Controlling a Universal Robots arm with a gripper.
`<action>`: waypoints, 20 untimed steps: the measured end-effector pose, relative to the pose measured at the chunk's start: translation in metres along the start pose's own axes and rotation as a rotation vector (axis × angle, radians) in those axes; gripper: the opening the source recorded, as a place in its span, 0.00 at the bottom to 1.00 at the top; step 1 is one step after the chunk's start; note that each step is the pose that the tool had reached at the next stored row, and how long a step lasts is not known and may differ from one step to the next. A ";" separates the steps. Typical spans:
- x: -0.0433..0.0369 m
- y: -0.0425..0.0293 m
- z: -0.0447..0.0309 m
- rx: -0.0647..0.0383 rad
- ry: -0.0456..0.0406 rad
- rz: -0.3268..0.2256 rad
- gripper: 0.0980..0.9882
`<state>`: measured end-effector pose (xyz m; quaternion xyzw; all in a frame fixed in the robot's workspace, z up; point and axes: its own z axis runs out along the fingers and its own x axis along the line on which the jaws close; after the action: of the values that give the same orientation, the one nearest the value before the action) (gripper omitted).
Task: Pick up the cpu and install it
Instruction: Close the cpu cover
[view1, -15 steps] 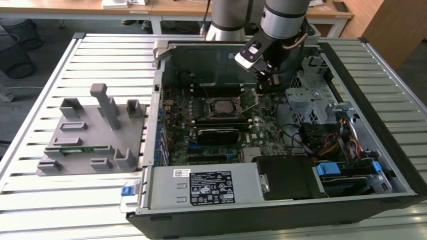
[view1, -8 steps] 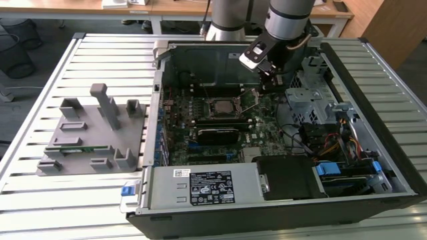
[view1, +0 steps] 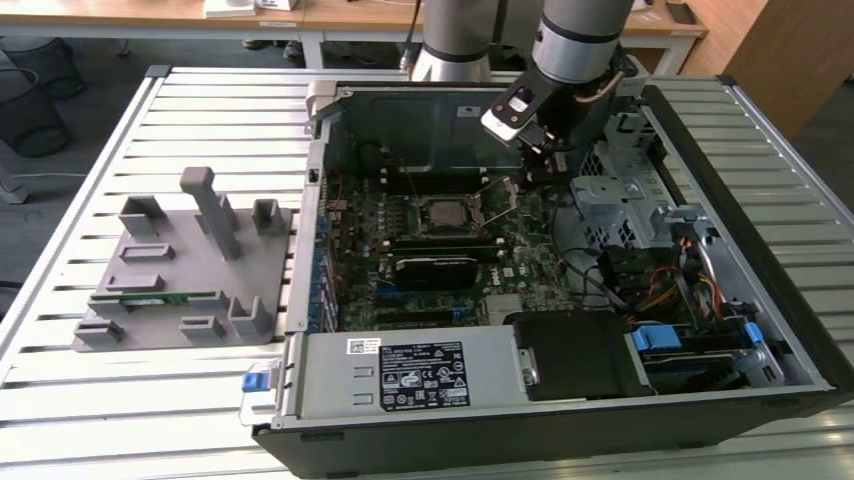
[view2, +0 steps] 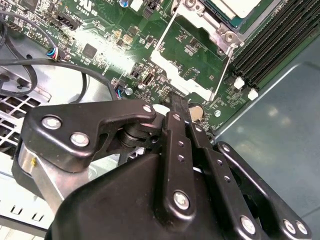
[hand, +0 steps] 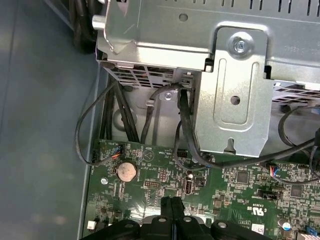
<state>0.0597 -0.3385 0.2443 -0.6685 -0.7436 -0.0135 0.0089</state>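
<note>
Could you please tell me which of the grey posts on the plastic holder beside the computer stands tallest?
The narrow post at the middle of the holder; it rises well above the stubbier blocks on either side.

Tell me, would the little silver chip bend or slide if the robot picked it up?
Probably stiff: the cpu looks like a flat metal-topped slab. Likely light, being small next to the motherboard. Its smooth top may be slippery for the gripper.

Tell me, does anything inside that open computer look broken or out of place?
Nothing looks broken or spilled. One thing stands out: the metal hold-down frame beside the cpu is flipped open, not clamped over the chip seated in its socket. The pincer is shut on nothing, just above the board.
</note>
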 end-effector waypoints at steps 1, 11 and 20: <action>0.0000 0.0000 0.0012 0.000 0.0002 0.000 0.02; -0.0001 -0.0009 0.0072 0.006 0.0016 0.000 0.02; 0.0009 -0.0060 0.0030 0.017 0.0041 0.000 0.02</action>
<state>0.0536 -0.3382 0.2413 -0.6685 -0.7435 -0.0087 0.0160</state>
